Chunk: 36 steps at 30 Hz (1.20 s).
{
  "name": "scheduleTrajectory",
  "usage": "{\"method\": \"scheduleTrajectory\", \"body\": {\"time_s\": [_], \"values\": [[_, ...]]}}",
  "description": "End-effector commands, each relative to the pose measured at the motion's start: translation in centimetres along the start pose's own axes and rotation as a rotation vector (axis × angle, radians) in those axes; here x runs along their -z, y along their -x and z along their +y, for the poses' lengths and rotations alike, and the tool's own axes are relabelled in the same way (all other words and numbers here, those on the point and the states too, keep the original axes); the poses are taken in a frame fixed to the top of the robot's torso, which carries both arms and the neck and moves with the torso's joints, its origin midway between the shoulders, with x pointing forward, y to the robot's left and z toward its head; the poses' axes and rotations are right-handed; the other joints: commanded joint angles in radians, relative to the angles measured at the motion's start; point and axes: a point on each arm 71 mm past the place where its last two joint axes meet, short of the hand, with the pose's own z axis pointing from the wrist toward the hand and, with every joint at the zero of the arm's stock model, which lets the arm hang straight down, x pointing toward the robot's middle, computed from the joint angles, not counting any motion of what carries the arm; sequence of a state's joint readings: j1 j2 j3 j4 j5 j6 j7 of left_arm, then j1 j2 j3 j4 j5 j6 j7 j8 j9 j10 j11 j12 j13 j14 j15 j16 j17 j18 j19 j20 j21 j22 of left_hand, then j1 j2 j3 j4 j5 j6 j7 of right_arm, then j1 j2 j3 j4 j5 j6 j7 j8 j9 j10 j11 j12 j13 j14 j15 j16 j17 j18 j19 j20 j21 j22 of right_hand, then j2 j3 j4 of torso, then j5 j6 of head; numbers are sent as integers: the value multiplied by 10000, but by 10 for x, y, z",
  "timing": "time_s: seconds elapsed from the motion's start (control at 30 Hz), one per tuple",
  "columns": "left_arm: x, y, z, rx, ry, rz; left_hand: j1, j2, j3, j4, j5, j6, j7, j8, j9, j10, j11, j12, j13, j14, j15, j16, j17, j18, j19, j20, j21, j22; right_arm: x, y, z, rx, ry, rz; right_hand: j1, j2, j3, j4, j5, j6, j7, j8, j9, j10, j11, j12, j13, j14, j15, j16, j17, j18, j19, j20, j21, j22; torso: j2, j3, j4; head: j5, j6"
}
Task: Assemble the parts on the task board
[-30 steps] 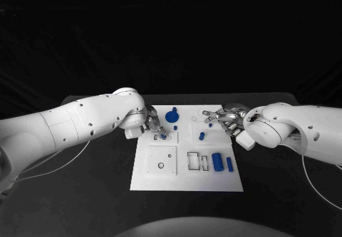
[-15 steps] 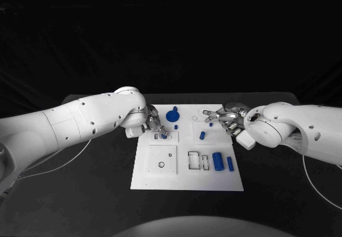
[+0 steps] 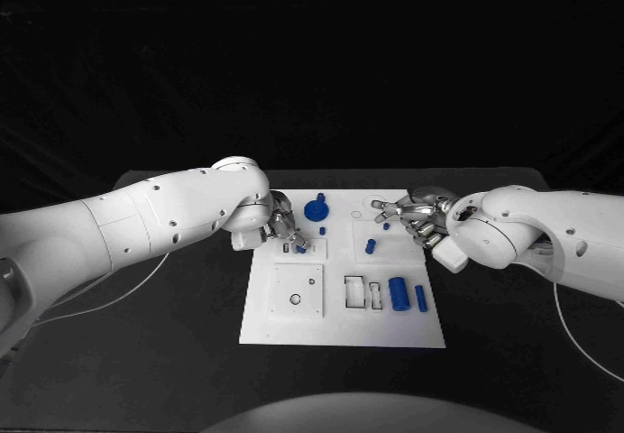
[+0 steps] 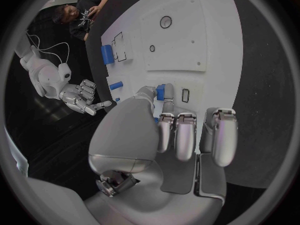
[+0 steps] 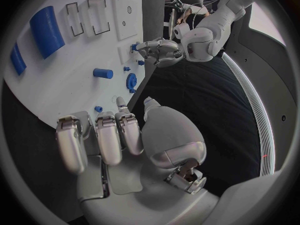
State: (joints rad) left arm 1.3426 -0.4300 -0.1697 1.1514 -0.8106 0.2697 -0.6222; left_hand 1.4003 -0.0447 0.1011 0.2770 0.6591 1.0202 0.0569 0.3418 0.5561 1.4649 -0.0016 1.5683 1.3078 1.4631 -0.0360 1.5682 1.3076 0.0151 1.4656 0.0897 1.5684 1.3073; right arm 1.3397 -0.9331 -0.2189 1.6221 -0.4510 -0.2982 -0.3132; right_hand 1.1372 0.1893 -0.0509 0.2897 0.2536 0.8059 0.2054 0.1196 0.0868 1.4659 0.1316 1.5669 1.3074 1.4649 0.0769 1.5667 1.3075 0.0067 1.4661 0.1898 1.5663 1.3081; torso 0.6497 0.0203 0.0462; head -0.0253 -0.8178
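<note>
Nothing has shifted: your left hand (image 3: 279,230) still pinches a small blue part (image 4: 160,91) over the task board (image 3: 341,334), so it remains unseated, while your right hand (image 3: 414,216) hovers nearly shut, holding nothing.

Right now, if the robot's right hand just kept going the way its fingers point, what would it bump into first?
Probably the small blue peg on the task board, just past the right hand. Further on stands the blue gear. Depth is hard to judge, so the fingers might pass above it.

Both arms reach in from the sides. Left hand (image 3: 281,227) low, thumb and a finger pinching a small blue part (image 4: 160,92), other fingers extended. Right hand (image 3: 414,216) held apart from it, fingers mostly curled, holding nothing.
</note>
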Motion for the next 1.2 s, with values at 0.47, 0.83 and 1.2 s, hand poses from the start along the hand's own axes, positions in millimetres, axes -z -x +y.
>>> {"method": "scheduleTrajectory", "body": {"time_s": [0.47,0.83,1.2], "values": [[0,0,-1,-258,-57,-37,142,1,93,1,-88,12,-61,34,84,1059,-21,25,2630,1077,-45,26,2632,-151,1052,-91,24,2635,0,-1,0,104,-9,151,-30,92,-74,16,-27,-110,13,43,19,1049,75,39,2634,1059,79,41,2633,-67,1047,39,45,2627,-1,0,1,-46,0],[0,2,-2,-29,-334,-234,146,-17,92,7,-109,28,-58,46,102,1059,-20,25,2630,1077,-45,26,2632,-151,1052,-90,24,2635,0,-1,-1,104,-25,141,-30,92,-74,16,-27,-110,13,43,19,1049,75,39,2634,1059,79,41,2633,-67,1047,39,45,2627,3,-3,-3,-51,20],[0,3,0,273,-428,-134,124,-34,80,28,-123,34,-53,50,113,1059,-17,25,2630,1077,-44,26,2632,-151,1052,-90,24,2635,-1,0,-1,96,-51,112,-29,101,-82,15,-31,-117,14,49,20,1049,75,39,2634,1059,78,41,2633,-67,1047,40,45,2627,-1,-1,8,-63,-8]]}}
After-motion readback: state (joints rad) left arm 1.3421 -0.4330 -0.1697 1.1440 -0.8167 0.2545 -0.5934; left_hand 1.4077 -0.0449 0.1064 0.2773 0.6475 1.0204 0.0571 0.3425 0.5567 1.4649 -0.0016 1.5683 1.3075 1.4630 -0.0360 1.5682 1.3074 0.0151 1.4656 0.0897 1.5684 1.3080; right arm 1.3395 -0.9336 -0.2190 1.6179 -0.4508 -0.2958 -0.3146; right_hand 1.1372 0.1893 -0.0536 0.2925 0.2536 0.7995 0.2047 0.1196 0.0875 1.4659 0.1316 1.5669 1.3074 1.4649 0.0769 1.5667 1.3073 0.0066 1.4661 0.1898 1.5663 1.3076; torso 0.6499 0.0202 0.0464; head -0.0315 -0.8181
